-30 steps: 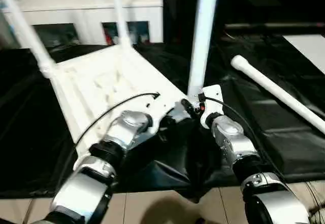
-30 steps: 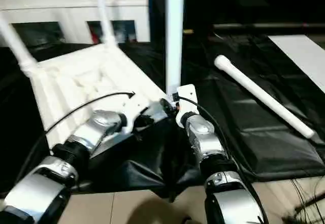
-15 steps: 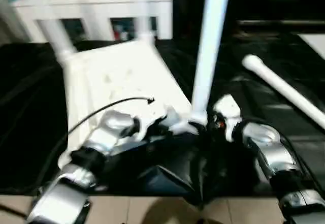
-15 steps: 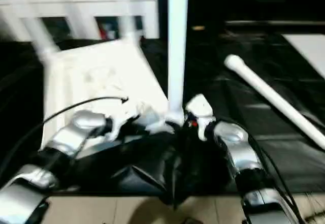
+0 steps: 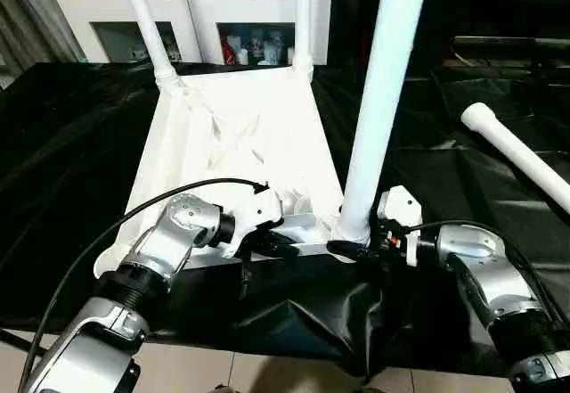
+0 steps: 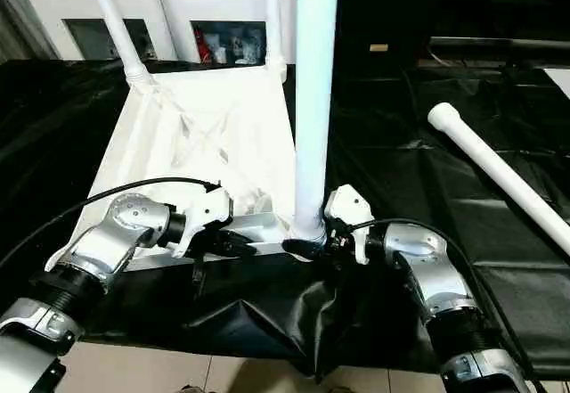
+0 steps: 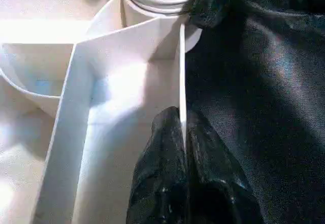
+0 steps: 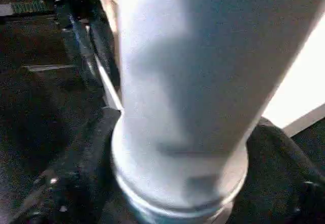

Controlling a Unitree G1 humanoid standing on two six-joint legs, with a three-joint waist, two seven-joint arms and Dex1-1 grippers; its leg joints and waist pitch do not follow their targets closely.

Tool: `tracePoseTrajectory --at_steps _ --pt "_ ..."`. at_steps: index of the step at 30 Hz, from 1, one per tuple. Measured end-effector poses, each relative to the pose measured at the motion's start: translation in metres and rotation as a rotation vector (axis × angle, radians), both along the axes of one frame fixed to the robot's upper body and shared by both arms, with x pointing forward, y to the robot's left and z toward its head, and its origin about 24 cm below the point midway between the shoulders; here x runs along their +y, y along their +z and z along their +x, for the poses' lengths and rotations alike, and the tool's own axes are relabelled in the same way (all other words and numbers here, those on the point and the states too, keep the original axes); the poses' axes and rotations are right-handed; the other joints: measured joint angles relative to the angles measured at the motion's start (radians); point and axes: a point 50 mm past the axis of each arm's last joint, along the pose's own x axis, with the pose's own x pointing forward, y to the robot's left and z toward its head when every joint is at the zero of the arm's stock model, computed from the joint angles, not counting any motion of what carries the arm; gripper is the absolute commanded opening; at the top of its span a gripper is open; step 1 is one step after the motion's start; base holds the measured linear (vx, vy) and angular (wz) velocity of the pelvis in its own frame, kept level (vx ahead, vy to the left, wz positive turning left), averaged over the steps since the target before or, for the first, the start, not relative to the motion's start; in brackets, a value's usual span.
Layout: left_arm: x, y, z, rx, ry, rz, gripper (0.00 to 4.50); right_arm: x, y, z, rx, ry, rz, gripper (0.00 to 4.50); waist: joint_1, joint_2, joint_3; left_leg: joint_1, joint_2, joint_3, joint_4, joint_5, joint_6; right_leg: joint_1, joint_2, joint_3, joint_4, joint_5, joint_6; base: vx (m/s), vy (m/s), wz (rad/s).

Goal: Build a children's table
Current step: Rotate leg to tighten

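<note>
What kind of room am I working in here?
Probably an indoor lab or demo room: a black sheet covers the work surface, beige tiles show below, and a white cabinet with glass doors stands behind.

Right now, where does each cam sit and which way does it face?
Head eyes: on the head, looking down at the upturned tabletop; both forearms show.
Left wrist: along the left gripper, pinching the tabletop's edge wall.
Right wrist: facing the near leg; a right gripper finger either side of its base.
Shared: all views show that leg's socket corner.
</note>
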Motion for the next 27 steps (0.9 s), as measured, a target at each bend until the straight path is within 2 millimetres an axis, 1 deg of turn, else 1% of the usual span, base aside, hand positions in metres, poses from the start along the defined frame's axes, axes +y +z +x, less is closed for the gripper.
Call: tracePoseTrajectory --at_steps 1,2,4,7,12,16,17,19,21,24,25,27 --pt "0.000 0.000 0.000 0.000 0.000 0.000 0.00 0.000 0.000 0.000 0.002 0.001 0.002 3.14 -0.001 0.000 0.000 0.000 0.000 0.000 0.000 0.000 0.000 0.000 0.000 0.002 0.000 0.000 0.000 0.000 0.000 0.00" --pt "0.000 0.000 0.000 0.001 -0.001 0.000 0.00 0.000 0.000 0.000 0.002 0.002 0.002 2.89 -0.001 0.000 0.000 0.000 -0.001 0.001 0.000 0.000 0.000 0.000 0.001 0.004 0.000 0.000 0.000 0.000 0.000 0.00" --pt "0.000 0.000 0.000 0.002 -0.002 -0.001 0.00 -0.001 0.000 0.000 0.003 0.002 0.003 2.89 -0.002 0.000 0.000 0.000 -0.002 0.001 0.000 0.000 0.000 0.000 0.001 0.005 0.000 0.000 0.000 0.000 0.000 0.00" --pt "0.000 0.000 0.000 0.004 -0.003 -0.001 0.00 -0.001 0.000 0.000 0.005 0.007 0.004 2.74 -0.002 -0.001 0.000 0.000 -0.002 0.002 0.000 0.000 0.000 0.000 0.001 0.006 0.000 0.000 0.000 0.000 0.000 0.00" --pt "0.000 0.000 -0.001 0.010 -0.002 0.000 0.00 0.000 0.000 -0.001 0.018 0.007 0.007 2.73 -0.002 -0.002 -0.001 0.000 -0.002 0.002 0.000 0.000 0.000 0.000 0.001 0.006 0.000 0.000 0.000 0.000 0.000 0.00" --pt "-0.003 -0.002 0.000 0.018 0.020 -0.007 0.00 0.001 -0.004 -0.001 0.048 -0.046 0.033 2.73 -0.002 -0.010 -0.005 0.001 -0.002 0.002 0.000 0.000 0.000 0.000 0.001 0.006 0.000 0.000 0.000 0.000 0.000 0.00" --pt "-0.005 -0.003 0.001 0.013 0.043 -0.007 0.00 0.002 -0.006 0.001 0.052 -0.086 0.037 2.73 -0.003 -0.013 -0.008 0.002 -0.002 0.002 0.001 0.000 0.000 0.001 0.001 0.007 0.000 0.000 0.000 0.000 0.000 0.00" --pt "-0.010 -0.005 0.004 0.011 0.078 -0.006 0.00 0.005 -0.009 0.004 0.057 -0.161 0.053 2.73 -0.005 -0.014 -0.009 0.004 -0.004 0.002 0.001 0.000 0.000 0.003 0.001 0.009 0.000 0.000 0.000 0.000 0.000 0.00" --pt "-0.020 -0.007 0.012 0.002 0.167 -0.006 0.00 0.010 -0.014 0.014 0.052 -0.321 0.073 2.73 -0.013 -0.016 -0.011 0.005 -0.008 0.001 0.001 0.000 -0.001 0.004 0.000 0.012 0.000 -0.003 0.005 -0.052 0.012 -0.04" --pt "-0.032 -0.008 0.020 0.002 0.262 -0.006 0.00 0.016 -0.017 0.025 0.055 -0.492 0.082 2.73 -0.026 -0.016 -0.012 0.005 -0.011 -0.001 0.001 0.000 -0.001 0.004 0.000 0.012 -0.003 -0.004 0.007 -0.053 0.010 -0.04" --pt "-0.037 -0.009 0.023 0.013 0.310 -0.009 0.00 0.019 -0.017 0.031 0.057 -0.561 0.078 2.73 -0.031 -0.014 -0.013 0.007 -0.011 -0.002 0.000 0.000 -0.001 0.005 0.000 0.012 -0.005 -0.004 0.007 0.000 0.000 0.00" --pt "-0.051 -0.009 0.030 0.004 0.394 -0.001 0.00 0.028 -0.016 0.045 0.062 -0.725 0.062 2.73 -0.042 -0.013 -0.014 0.006 -0.013 -0.003 0.001 0.000 -0.001 0.004 0.000 0.010 -0.008 -0.004 0.007 0.000 0.000 0.00"
